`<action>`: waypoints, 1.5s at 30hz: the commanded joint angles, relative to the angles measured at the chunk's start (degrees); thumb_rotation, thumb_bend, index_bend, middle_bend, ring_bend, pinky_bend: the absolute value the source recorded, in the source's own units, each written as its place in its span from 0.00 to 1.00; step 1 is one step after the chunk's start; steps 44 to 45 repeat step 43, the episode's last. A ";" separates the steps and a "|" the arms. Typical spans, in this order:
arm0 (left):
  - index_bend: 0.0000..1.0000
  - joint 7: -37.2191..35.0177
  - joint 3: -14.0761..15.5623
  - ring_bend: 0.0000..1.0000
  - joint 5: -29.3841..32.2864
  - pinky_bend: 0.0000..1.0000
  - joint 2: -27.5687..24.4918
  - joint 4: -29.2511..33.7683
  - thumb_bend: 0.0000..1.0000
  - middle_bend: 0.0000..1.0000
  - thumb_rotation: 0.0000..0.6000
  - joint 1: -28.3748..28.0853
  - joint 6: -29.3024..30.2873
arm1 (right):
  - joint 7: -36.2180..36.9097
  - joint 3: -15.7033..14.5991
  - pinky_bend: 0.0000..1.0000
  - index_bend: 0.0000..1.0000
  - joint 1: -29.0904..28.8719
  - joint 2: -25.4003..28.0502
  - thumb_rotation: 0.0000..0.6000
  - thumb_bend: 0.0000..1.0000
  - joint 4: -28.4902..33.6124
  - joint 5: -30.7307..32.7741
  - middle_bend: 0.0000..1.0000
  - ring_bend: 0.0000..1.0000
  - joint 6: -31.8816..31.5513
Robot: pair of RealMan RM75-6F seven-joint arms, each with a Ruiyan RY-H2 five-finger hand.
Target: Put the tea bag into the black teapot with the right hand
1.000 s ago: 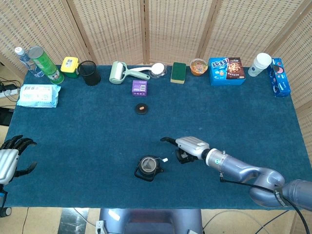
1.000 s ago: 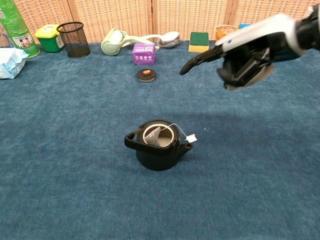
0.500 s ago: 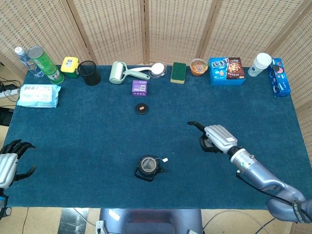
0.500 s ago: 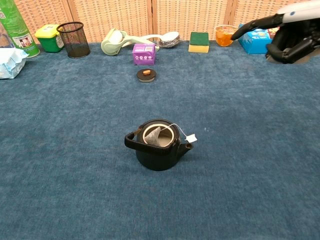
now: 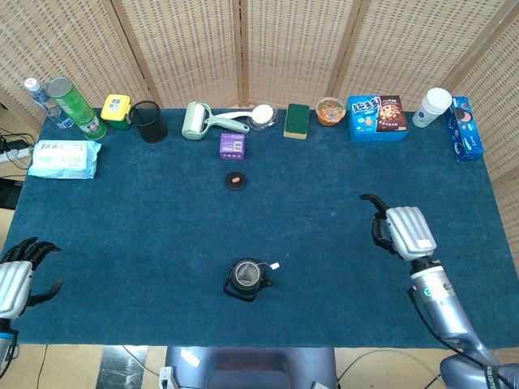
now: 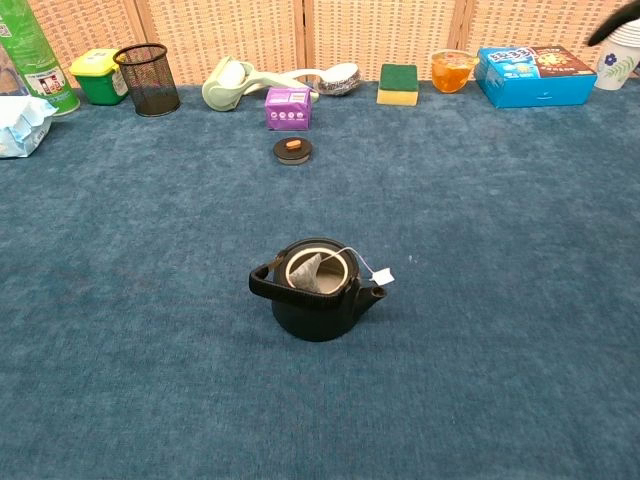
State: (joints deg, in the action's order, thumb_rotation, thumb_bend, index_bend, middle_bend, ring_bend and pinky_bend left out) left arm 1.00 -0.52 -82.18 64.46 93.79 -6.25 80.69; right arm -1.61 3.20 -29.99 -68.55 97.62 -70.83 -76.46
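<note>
Right hand (image 5: 403, 232) holding nothing, fingers loosely curled above the blue table (image 5: 122, 211), black teapot (image 6: 317, 299) well off to its left, tea bag (image 6: 307, 270) inside the pot, paper tag (image 6: 384, 276) over the rim, left hand (image 5: 15, 279) spread at the table's edge

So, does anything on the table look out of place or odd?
Only small things: the black teapot stands open, its lid lying apart further back near the purple box. The tea bag is inside, its tag hanging over the rim. Nothing spilled.
</note>
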 commanded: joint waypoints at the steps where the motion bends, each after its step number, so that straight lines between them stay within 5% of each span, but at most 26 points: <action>1: 0.30 0.40 -0.03 0.12 -0.37 0.15 0.56 -0.63 0.32 0.25 1.00 0.12 0.38 | -2.31 -0.26 0.82 0.24 3.92 -2.18 1.00 0.75 -0.99 -0.38 0.73 0.81 -3.48; 23: 0.30 0.07 0.46 0.12 -0.05 0.15 2.95 -3.70 0.32 0.25 1.00 2.37 2.08 | -4.99 -0.02 0.70 0.31 13.51 -7.14 1.00 0.71 -9.25 -0.60 0.67 0.71 -8.21; 45: 0.30 -0.28 0.97 0.12 0.31 0.15 1.63 -1.84 0.32 0.25 1.00 3.80 1.94 | -2.76 0.62 0.66 0.35 18.42 -5.85 1.00 0.70 -9.05 -3.77 0.66 0.69 -8.46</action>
